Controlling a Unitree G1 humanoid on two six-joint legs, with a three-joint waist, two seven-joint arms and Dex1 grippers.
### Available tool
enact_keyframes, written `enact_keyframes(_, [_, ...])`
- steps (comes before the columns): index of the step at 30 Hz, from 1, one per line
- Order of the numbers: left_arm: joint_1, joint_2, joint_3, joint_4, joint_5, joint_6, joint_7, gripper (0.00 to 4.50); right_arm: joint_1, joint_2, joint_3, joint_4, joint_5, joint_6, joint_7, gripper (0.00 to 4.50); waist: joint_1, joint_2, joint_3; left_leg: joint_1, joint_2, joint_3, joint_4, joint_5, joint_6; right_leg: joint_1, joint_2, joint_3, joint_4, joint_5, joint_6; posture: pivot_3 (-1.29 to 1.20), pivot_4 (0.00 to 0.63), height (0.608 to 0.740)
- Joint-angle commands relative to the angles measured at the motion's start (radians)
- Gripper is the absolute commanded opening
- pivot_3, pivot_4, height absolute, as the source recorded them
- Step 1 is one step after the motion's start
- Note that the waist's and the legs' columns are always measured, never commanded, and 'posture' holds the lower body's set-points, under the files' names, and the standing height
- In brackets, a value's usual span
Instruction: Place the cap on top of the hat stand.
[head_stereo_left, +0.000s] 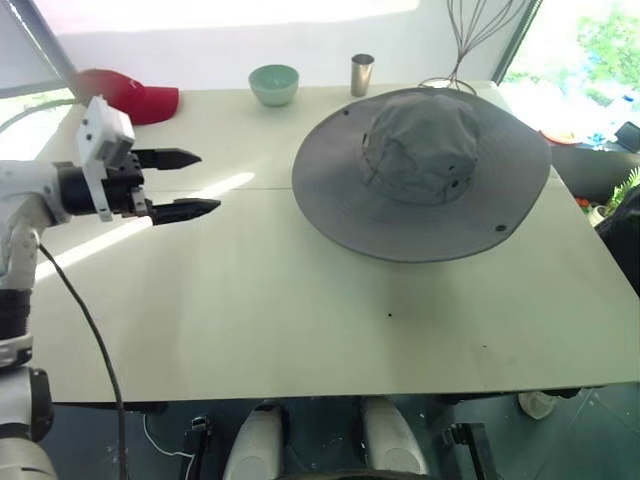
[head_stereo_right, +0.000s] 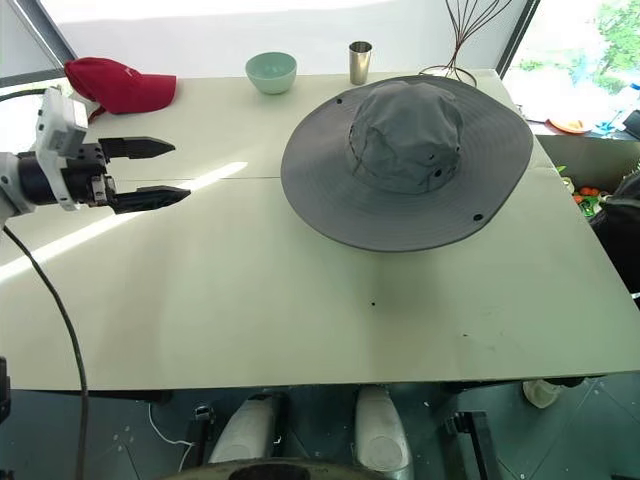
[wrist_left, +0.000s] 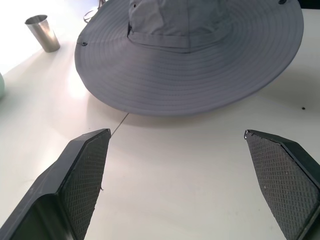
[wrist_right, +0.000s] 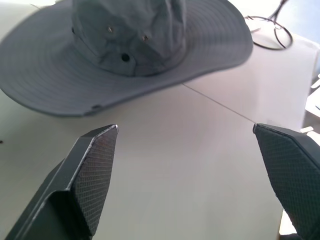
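Grey wide-brimmed cap (head_stereo_left: 422, 172) resting crown up toward the far right of the table (head_stereo_left: 300, 320), brim held off the surface and casting a shadow beneath; not on the hat stand yet, which stands bare behind it near the back edge. Left gripper (head_stereo_left: 185, 184) hovering over the table's left side, fingers spread wide and empty, pointed across at the cap and well apart from it. Right gripper (wrist_right: 185, 165) likewise splayed open, holding nothing, aimed at the brim from the opposite side. Cap lying between the two, round with no long axis. Still left to grasp the cap and set it on the stand.
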Motion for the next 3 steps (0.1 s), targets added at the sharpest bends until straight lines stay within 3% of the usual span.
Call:
enact_keyframes(1, [-0.032,0.020,0.026,-0.004,0.007,-0.020,-0.010,4.50,-0.054,-0.024,0.043,0.035,0.027,0.009,0.033,4.47,0.002,0.000,0.000,0.000,0.000,0.000,0.000,0.000,0.000,0.000,0.000,0.000,0.000,0.000,0.000,0.00,0.150,0.740])
enact_keyframes(3, [-0.036,0.018,0.029,-0.014,0.001,-0.016,-0.013,4.50,-0.070,-0.017,0.067,0.039,0.023,0.004,0.037,4.47,0.001,0.000,0.000,-0.002,0.000,0.000,0.001,0.000,0.000,-0.001,-0.001,0.000,0.000,0.000,0.001,0.00,0.150,0.740])
